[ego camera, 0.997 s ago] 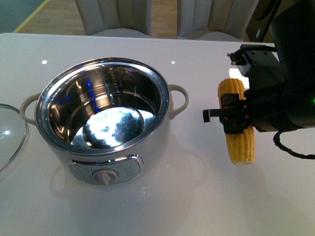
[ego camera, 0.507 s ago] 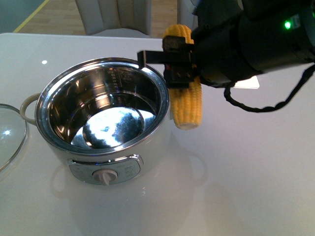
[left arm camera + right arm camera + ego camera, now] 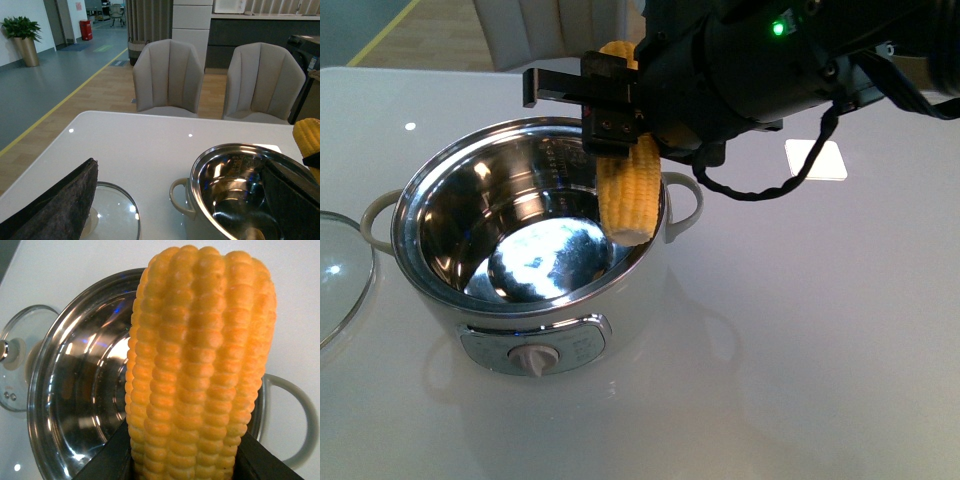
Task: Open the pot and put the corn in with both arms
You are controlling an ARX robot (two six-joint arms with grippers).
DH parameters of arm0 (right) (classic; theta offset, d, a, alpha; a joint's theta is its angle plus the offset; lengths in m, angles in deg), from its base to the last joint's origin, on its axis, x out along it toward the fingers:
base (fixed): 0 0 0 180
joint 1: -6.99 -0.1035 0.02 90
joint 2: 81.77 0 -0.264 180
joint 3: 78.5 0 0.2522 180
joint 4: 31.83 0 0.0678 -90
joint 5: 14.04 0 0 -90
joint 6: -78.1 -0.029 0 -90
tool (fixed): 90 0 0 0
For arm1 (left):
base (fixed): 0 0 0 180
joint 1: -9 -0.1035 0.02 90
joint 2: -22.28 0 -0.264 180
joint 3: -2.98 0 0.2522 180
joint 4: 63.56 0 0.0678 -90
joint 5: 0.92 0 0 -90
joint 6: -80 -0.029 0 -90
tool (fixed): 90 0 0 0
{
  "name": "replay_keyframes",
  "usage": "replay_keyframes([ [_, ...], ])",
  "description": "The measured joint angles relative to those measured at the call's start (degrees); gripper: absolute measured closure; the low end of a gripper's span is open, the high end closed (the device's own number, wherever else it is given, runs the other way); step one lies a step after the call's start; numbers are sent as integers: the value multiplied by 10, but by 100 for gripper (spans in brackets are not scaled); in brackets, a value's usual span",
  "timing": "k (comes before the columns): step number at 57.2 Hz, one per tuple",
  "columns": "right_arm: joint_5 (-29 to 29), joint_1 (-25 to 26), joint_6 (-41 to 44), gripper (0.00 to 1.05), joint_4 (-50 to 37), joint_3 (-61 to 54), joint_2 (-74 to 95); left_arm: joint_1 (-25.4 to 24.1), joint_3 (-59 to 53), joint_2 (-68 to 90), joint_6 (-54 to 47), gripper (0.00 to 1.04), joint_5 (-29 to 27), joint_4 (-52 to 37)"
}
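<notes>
Firmly clamped, the right gripper (image 3: 612, 125) holds the knobbly yellow corn (image 3: 628, 190) upright over the pot's (image 3: 535, 345) shiny steel bowl. The left gripper (image 3: 55, 207) is parted wide.

Corn (image 3: 628, 190) above pot (image 3: 530, 250); lid (image 3: 340, 275) left.

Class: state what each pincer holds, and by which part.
Right pincer grips the corn around its upper-middle. The left pincer shows nothing between its fingers.
</notes>
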Motion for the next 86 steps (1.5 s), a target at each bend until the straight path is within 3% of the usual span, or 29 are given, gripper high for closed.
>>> replay_keyframes([
  [1,-6,-43,-42,70,23,70,47,0,0,0,0,7,0,0],
  [11,-7,-55,-70,70,46,130,95,0,0,0,0,7,0,0],
  [30,-18,-60,-114,68,45,140,121,0,0,0,0,7,0,0],
  [35,-16,-60,-115,56,45,140,121,0,0,0,0,7,0,0],
  [41,-15,-61,-115,33,45,140,121,0,0,0,0,7,0,0],
  [52,-14,-64,-115,7,45,140,121,0,0,0,0,7,0,0],
  [68,-9,-33,-142,9,16,93,90,0,0,0,0,7,0,0],
  [86,11,65,-160,9,-33,-4,-50,0,0,0,0,7,0,0],
])
